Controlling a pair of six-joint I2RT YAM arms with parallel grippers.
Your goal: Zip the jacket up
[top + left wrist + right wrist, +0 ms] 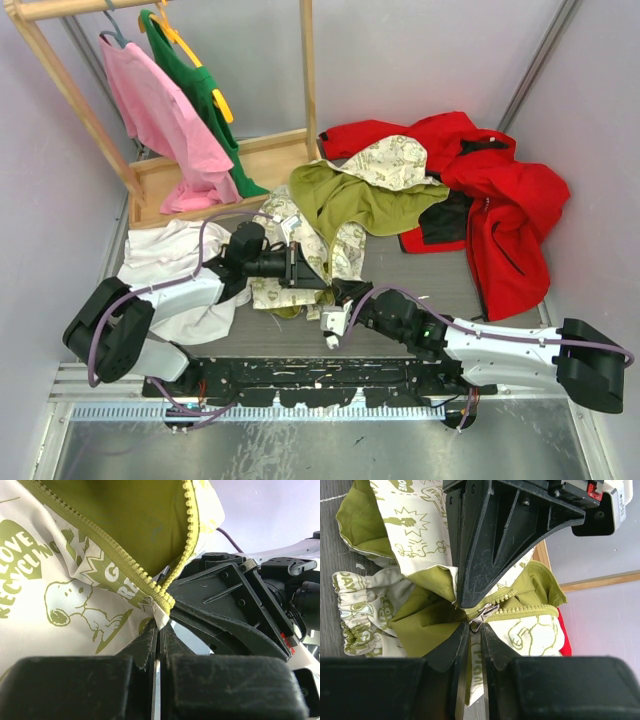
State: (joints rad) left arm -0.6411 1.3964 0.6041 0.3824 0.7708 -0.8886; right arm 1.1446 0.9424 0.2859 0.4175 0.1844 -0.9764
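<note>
While pale lilac walls [420, 60] box in the grey worktop [420, 275], the hooded jacket [360, 205] lies at its middle, long axis near-to-far, hood far, hem near, the left pincer [159, 630] clamped on the hem's zip end, the right pincer [475, 630] nearly together at the zip pull [484, 614], grip impossible to tell.
</note>
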